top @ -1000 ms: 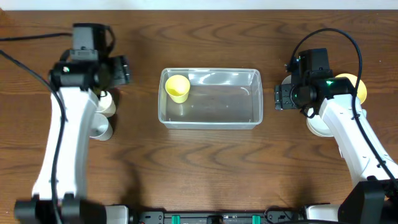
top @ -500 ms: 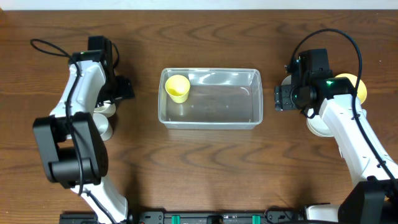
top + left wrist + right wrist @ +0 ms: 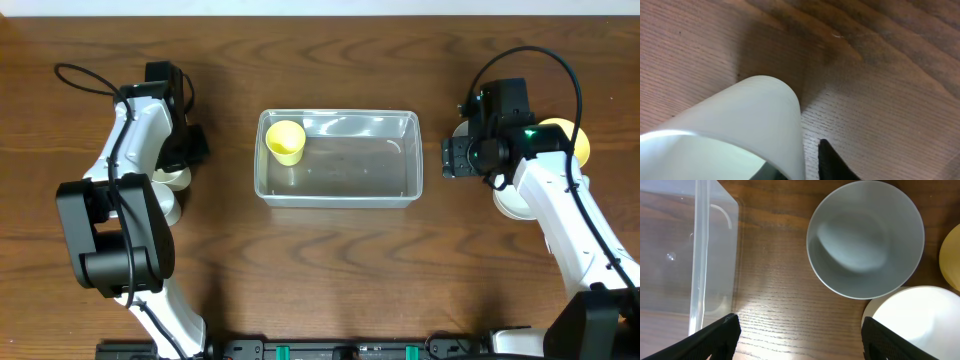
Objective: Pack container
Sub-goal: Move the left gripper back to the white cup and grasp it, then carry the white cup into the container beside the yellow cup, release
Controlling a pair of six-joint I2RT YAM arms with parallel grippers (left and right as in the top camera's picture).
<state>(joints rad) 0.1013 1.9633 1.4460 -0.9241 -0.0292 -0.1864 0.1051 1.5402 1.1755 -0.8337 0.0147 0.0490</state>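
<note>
The clear container (image 3: 338, 190) stands mid-table with a yellow cup (image 3: 285, 142) lying in its far left corner. My left gripper (image 3: 183, 160) is down at two white cups (image 3: 168, 205) left of the container. In the left wrist view a white cup (image 3: 740, 120) fills the lower left. My left gripper (image 3: 802, 165) is closing on its wall, one finger inside the mouth and one finger (image 3: 832, 162) outside. My right gripper (image 3: 452, 158) hovers open just right of the container. In the right wrist view the right gripper (image 3: 800, 340) holds nothing, and the container's wall (image 3: 700, 255) is on its left.
Right of the container sit a small pale bowl (image 3: 865, 240), a larger white bowl (image 3: 915, 325) and a yellow bowl (image 3: 572, 140). The small pale bowl lies just beyond my right gripper. Cables loop above both arms.
The left arm has folded back and its wrist has dropped onto the white cups. Its jaws have narrowed around one cup's wall. The right arm has not moved.
</note>
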